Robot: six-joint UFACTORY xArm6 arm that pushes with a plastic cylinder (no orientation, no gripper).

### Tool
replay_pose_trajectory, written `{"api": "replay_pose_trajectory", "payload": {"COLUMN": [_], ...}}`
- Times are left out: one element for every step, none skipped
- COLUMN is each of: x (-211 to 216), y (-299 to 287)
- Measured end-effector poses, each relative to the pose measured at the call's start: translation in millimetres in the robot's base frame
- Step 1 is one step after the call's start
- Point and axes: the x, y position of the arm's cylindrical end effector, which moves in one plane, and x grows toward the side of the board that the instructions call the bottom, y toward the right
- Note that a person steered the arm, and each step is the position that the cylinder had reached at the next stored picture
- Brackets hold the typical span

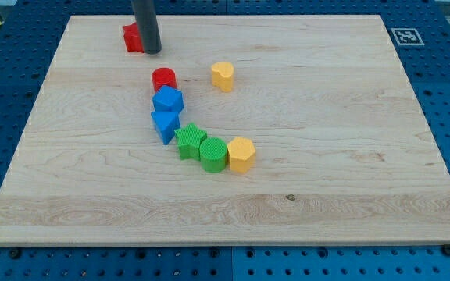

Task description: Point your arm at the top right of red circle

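Observation:
The red circle [163, 78] lies on the wooden board [326, 156], left of centre and toward the view's top. My tip [150, 51] stands above and slightly left of it, with a short gap between them. A second red block [133, 37], its shape partly hidden by the rod, sits right beside the tip on its left. A yellow heart-shaped block [223, 76] lies to the right of the red circle.
Below the red circle runs a curved chain: a blue block [168, 101], a blue triangle-like block [165, 124], a green star [190, 141], a green cylinder [213, 154], and a yellow block [241, 154]. A marker tag [404, 36] sits off the board's top right corner.

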Motion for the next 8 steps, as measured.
{"api": "replay_pose_trajectory", "payload": {"x": [11,14,22,26,31,36,36,36], "y": [7,9,9,13,31,50,50,50]}}
